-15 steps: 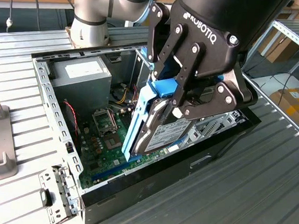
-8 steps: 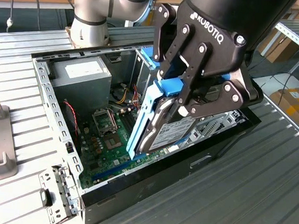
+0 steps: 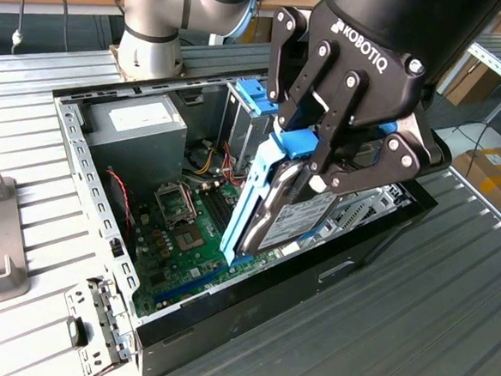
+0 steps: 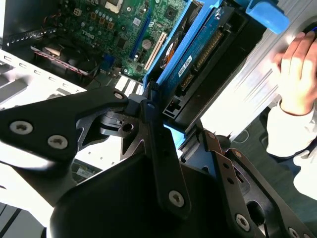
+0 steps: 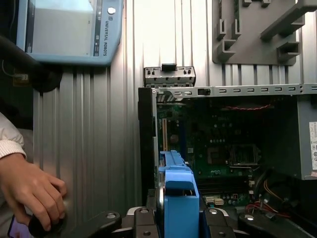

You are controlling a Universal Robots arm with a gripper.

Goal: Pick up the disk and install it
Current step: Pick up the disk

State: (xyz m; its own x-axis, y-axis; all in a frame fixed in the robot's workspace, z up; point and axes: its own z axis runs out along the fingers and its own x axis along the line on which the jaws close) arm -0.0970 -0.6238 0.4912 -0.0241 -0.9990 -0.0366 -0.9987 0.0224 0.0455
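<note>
- The pincer (image 3: 311,162) is clamping the disk (image 3: 287,221) shut-fingered near its blue end tab. The disk is hanging on edge and tilted over the open computer case (image 3: 69,137), with its lower end close to the case's black side wall (image 3: 313,278).
- The grip is sitting at one end of the disk (the long body is hanging free below it), so I am judging that any knock could pivot the disk between the fingers or slide it out.
- The motherboard (image 3: 174,234) is lying directly beneath. A dropped or low-swinging disk would be striking the sockets and loose cables there.
- The lower corner is riding near the side wall. A small sideways error could catch a blue rail on that edge and twist the disk in the grasp.
- The drive cage (image 3: 250,98) with its blue latch is standing just behind the pincer. With the disk at this tilt, I am expecting the rails to jam rather than seat unless they are lined up first.
- In the first wrist view a person's hand (image 5: 29,191) is resting on the ribbed surface (image 5: 99,148) beside the case. I am treating it as a collision hazard should the arm swing outward.
</note>
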